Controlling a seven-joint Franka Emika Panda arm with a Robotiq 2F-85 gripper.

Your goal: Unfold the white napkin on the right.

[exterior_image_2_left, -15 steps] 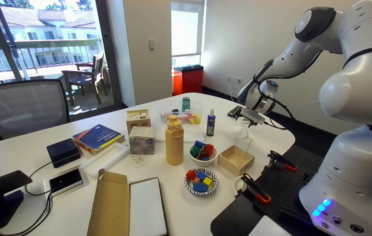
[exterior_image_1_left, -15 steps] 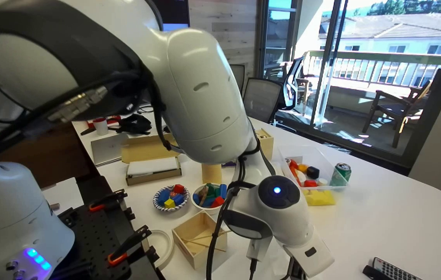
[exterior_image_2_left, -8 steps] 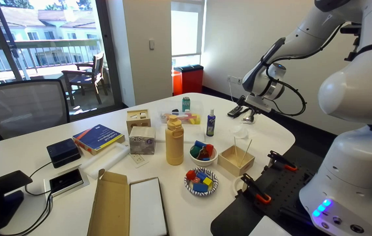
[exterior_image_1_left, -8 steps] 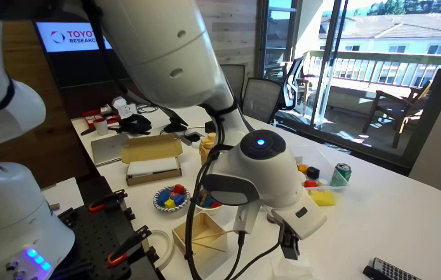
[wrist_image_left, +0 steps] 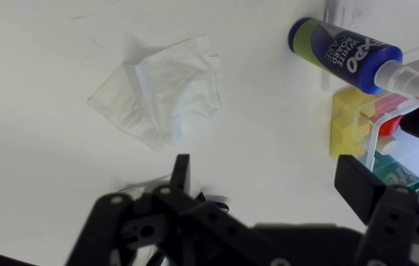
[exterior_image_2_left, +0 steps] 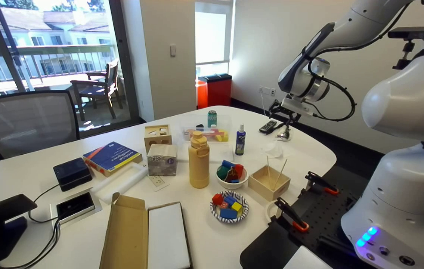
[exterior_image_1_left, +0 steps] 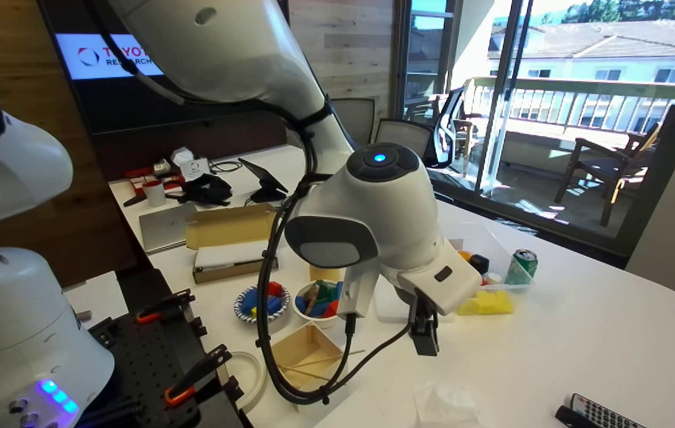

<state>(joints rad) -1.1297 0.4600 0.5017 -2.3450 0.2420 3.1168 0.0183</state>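
The white napkin (wrist_image_left: 165,94) lies rumpled on the table, with creases and uneven, partly doubled edges showing in the wrist view. It appears as a pale patch in both exterior views, napkin (exterior_image_2_left: 272,149) and napkin (exterior_image_1_left: 445,405). My gripper (wrist_image_left: 264,165) stands wide open, nothing between its fingers (wrist_image_left: 359,184). The gripper (exterior_image_2_left: 282,117) hangs above the tabletop, clear of the napkin. Seen from the wrist, the napkin is beyond the left finger, up and to the left of the gap.
A blue spray bottle (wrist_image_left: 342,55) and a clear container (wrist_image_left: 372,144) with coloured pieces stand close by. An open wooden box (exterior_image_2_left: 268,188) holds two upright sticks. A remote (exterior_image_1_left: 605,411) lies near the gripper's side, and a small shiny object (exterior_image_2_left: 283,134) sits beside it.
The arm has risen and drawn away from the napkin, its jaws staying open. One second ago part of the napkin stood up near the gripper; now it lies lower on the table.
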